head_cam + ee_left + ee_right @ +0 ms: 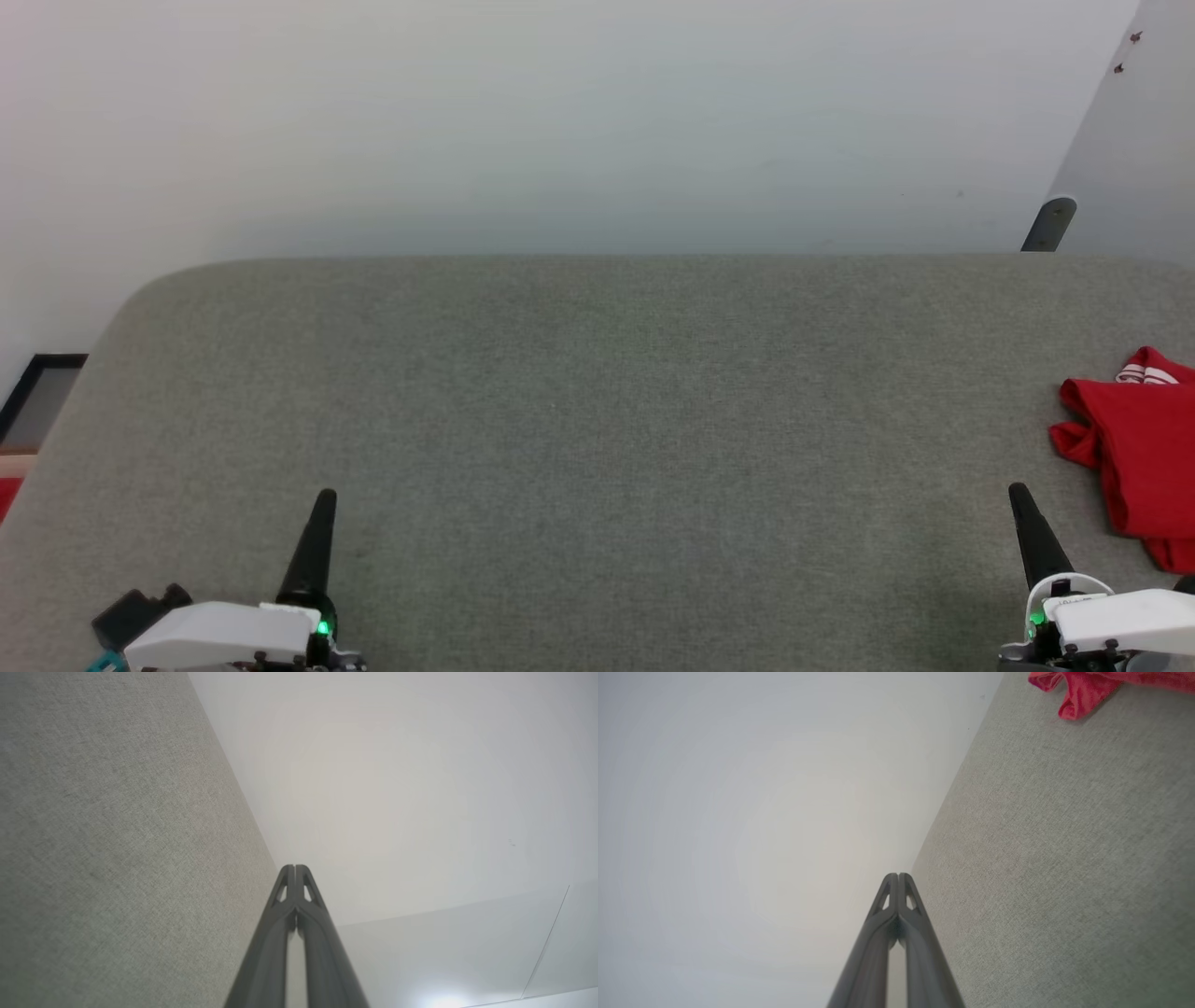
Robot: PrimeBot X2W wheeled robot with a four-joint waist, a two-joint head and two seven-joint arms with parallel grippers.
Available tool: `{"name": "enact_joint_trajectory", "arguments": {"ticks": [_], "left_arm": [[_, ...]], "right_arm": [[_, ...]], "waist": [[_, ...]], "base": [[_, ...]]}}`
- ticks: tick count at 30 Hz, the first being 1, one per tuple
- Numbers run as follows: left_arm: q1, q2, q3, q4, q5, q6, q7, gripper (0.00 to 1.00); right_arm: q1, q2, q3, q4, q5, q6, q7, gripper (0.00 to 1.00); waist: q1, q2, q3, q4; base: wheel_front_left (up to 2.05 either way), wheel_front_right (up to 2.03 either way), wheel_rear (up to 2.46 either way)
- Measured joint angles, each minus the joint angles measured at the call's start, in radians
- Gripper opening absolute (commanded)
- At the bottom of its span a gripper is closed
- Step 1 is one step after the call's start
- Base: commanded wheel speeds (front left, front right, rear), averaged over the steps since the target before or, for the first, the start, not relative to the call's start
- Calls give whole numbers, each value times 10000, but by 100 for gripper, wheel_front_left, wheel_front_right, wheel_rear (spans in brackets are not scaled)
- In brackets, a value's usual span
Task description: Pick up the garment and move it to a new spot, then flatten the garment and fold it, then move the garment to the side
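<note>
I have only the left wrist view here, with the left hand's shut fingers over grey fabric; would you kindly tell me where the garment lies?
Observer: In the head view the red garment lies on the grey fabric surface at the robot's far right, cut off by the frame edge.
Operator: Thank you. Is the right hand holding it?
Observer: No. The right hand is shut and empty, beside the garment's left edge with bare fabric between them.
Operator: Does any trim show on it?
Observer: Yes, white stripes show at its far corner.
</note>
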Motion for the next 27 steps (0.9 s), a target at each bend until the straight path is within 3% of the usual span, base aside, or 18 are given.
{"name": "enact_joint_trajectory", "arguments": {"ticks": [27], "left_arm": [[-292, -391, 221, -40, -1739, 0, 525, 0]], "right_arm": [[-246, 48, -69, -104, 2266, -4, 541, 0]], "waist": [[0, 0, 255, -14]], "base": [[0, 0, 0]]}}
